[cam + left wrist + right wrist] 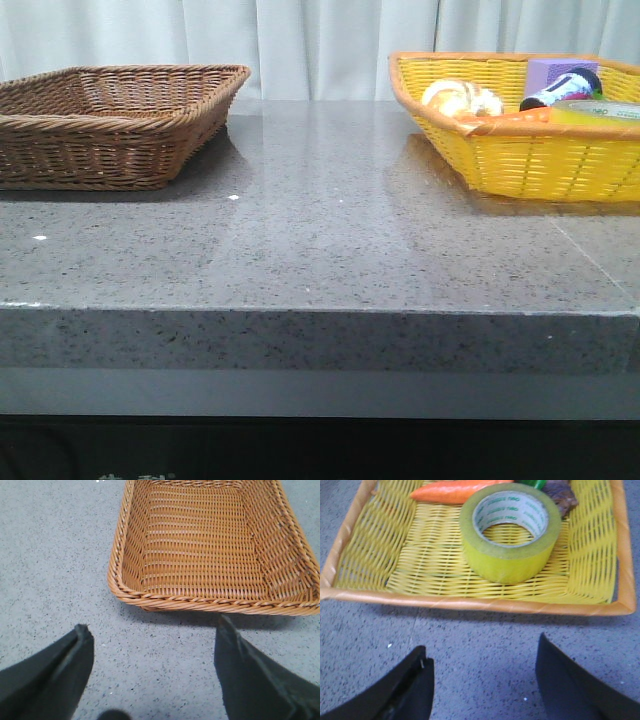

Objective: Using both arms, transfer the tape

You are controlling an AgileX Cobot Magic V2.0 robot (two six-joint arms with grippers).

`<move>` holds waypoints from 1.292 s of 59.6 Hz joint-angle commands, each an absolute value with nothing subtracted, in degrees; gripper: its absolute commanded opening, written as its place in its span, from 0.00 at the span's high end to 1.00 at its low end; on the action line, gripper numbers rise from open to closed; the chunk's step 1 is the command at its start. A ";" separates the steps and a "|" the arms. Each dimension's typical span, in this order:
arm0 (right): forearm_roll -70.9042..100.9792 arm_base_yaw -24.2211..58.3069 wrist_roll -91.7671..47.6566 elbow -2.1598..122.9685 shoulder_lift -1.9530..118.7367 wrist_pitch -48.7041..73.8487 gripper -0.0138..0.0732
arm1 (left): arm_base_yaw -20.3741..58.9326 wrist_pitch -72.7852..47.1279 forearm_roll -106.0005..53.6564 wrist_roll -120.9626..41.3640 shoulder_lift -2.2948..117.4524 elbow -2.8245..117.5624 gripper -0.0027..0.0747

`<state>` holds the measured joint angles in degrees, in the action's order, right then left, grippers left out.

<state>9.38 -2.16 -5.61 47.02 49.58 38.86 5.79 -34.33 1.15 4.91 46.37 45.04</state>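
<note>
Both grippers are spread wide with nothing between their fingers. Left gripper (152,667) hangs over the grey stone table (320,250), just short of the near rim of the brown wicker basket (210,555). Right gripper (482,680) hangs over the table just outside the yellow basket (470,605). Inside that basket the tape (510,530) lies flat, hole up, with an orange carrot (455,490) just behind it and a purple box (560,75) further back.
</note>
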 commanded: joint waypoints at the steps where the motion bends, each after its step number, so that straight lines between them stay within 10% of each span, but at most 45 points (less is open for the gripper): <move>1: 9.20 -4.24 -5.34 52.10 51.70 37.51 0.32 | 9.19 -29.57 0.56 4.89 46.15 47.46 0.30; 36: 9.26 -8.66 -5.39 80.40 79.28 53.39 0.32 | 40.42 -21.96 0.00 4.78 46.15 47.85 0.30; 77: 6.49 -8.49 -6.34 98.29 103.50 58.89 0.32 | 43.13 -22.34 0.00 4.78 46.15 47.85 0.30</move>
<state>6.82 -8.14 -5.52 96.38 105.14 60.07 42.64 -26.57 0.39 4.79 46.37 45.85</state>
